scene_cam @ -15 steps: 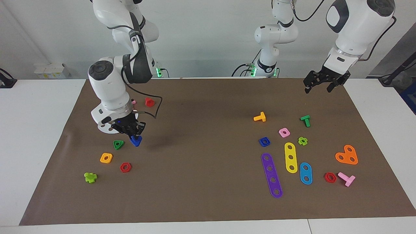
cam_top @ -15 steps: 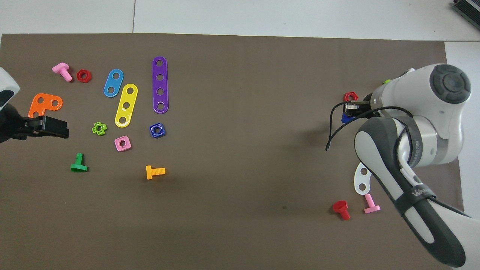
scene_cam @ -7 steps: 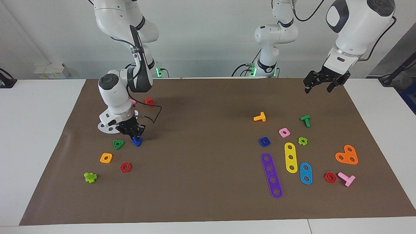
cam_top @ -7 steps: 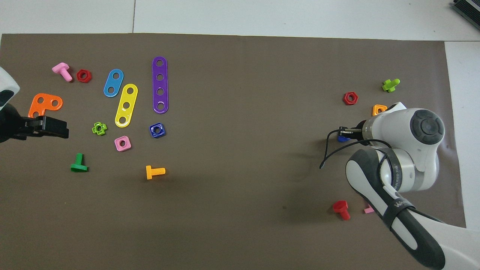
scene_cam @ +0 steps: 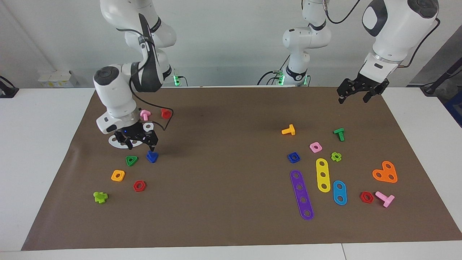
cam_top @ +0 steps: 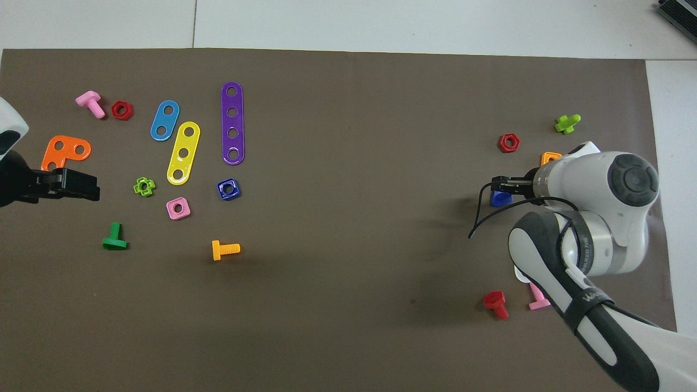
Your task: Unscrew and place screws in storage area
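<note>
The dark-blue triangular-headed bolt [scene_cam: 152,156] lies on the brown paper mat [scene_cam: 223,151] toward the right arm's end, beside a green triangular nut [scene_cam: 131,160]. It also shows in the overhead view [cam_top: 500,198]. My right gripper [scene_cam: 137,141] is open and empty, raised just above the mat beside the bolt, apart from it. The matching blue square nut [scene_cam: 293,157] lies toward the left arm's end, by the purple strip [scene_cam: 301,195]. My left gripper [scene_cam: 355,94] waits open in the air over the mat's corner at the left arm's end.
Around the bolt lie a white perforated piece [scene_cam: 121,142], an orange square nut [scene_cam: 118,175], a red hex nut [scene_cam: 139,186], a light-green bolt [scene_cam: 100,197], a pink bolt [scene_cam: 144,115] and a red bolt [scene_cam: 165,113]. Strips, nuts and bolts cluster near the blue nut.
My right gripper has opened and let go of the blue bolt. The bolt now lies on the mat. The left arm has not moved.
</note>
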{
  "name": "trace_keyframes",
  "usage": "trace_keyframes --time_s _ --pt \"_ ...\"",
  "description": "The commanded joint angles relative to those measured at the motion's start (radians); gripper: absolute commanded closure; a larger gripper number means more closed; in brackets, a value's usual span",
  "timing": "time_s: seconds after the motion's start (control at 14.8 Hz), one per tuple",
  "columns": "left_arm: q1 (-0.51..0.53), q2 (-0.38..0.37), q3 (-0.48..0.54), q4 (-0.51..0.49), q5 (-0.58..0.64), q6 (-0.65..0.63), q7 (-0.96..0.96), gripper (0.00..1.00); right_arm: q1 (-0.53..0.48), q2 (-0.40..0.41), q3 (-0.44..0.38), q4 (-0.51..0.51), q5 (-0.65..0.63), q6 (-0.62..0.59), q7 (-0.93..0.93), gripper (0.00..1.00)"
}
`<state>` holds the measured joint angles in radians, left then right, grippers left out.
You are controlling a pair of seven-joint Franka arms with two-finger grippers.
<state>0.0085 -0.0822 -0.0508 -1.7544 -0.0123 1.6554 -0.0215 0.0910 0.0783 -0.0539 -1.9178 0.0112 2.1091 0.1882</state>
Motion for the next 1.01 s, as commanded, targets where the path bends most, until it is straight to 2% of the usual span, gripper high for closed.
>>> trace_keyframes --time_s 0.0,0.14,0.34,0.47,0.68,0.95 --pt "0.008 -0.031 -0.003 -0.030 0.015 0.004 0.000 0.00 -0.040 0.006 0.003 0.236 -0.011 -0.273 -0.021 0.00" --pt "0.008 -0.031 -0.003 -0.030 0.017 0.004 0.000 0.00 -0.043 -0.012 0.005 0.353 -0.011 -0.462 -0.024 0.00" --pt "0.008 -0.031 -0.003 -0.031 0.015 0.004 0.000 0.00 -0.042 -0.014 0.014 0.488 -0.013 -0.670 -0.026 0.00" --pt "0.008 -0.031 -0.003 -0.030 0.017 0.004 0.000 0.00 -0.043 -0.029 0.015 0.468 -0.020 -0.681 -0.093 0.00" --pt "0.008 -0.031 -0.003 -0.030 0.015 0.006 0.000 0.00 -0.045 -0.097 0.012 0.328 -0.020 -0.614 -0.125 0.00" --pt "0.008 -0.031 -0.003 -0.031 0.017 0.006 0.000 0.00 -0.039 -0.114 0.006 0.301 -0.043 -0.594 -0.145 0.00"
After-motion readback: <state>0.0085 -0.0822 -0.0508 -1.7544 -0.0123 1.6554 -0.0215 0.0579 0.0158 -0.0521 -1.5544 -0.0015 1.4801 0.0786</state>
